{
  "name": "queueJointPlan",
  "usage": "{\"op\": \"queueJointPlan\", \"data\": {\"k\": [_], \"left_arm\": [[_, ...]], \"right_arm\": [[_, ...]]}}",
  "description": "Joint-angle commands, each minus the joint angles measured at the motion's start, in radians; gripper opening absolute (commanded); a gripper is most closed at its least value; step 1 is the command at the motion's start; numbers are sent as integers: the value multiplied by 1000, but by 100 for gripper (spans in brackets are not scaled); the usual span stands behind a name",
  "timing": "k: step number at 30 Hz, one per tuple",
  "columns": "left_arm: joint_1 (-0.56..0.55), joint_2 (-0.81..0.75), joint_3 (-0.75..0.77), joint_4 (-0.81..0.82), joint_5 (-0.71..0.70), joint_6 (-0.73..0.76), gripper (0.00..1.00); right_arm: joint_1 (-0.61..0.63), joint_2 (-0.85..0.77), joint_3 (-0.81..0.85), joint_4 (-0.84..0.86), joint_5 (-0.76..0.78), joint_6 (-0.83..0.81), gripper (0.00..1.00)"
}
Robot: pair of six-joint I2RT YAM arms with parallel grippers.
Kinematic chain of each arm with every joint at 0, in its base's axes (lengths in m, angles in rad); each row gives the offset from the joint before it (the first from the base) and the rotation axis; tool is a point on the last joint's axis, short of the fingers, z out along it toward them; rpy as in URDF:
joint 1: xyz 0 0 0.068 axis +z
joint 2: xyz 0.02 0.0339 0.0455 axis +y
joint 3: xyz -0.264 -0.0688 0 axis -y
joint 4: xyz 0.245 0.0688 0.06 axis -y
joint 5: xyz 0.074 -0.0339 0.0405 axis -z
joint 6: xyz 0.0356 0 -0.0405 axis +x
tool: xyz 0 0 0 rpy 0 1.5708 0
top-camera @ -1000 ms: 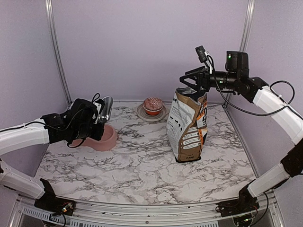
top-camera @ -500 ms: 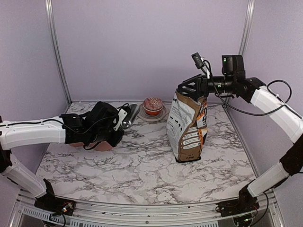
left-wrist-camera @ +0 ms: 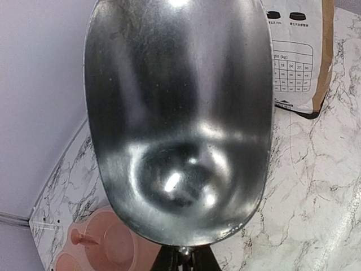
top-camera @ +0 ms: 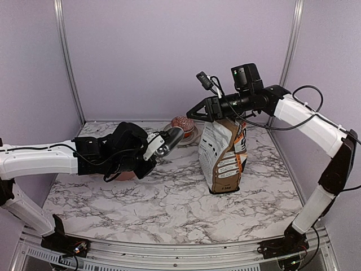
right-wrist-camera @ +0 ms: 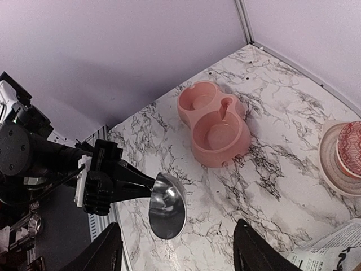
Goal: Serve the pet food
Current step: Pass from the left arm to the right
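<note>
My left gripper is shut on the handle of a shiny metal scoop, which hangs above the table between the pink bowl and the bag. The scoop's inside is empty, and my left gripper pinches its stem at the bottom edge. The paper bag stands upright at centre right. My right gripper hovers open just left of the bag's top, holding nothing. In the right wrist view my right gripper looks down on the scoop and the empty pink double bowl. No pet food shows; the bag's inside is hidden.
A pink-frosted cupcake sits on a small plate at the back, behind the scoop; cupcake and plate also show in the right wrist view. The bag stands right of the scoop. Purple walls enclose three sides.
My left arm has swung the scoop rightward from over the pink bowl toward the bag. My right gripper has moved left and slightly down from above the bag's top.
</note>
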Motion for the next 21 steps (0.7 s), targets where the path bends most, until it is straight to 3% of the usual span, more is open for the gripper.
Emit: {"op": "queueJointPlan", "data": {"k": [1, 6, 21], "left_arm": [[-16, 4, 23, 32, -49, 53, 0], [-27, -12, 11, 31, -76, 71, 0], [-27, -22, -36, 58, -137, 106, 0]], "right_arm": [[34, 78, 75, -61, -4, 47, 62], [65, 152, 139, -139, -6, 26, 52], [114, 235, 150, -166, -51, 0, 31]]}}
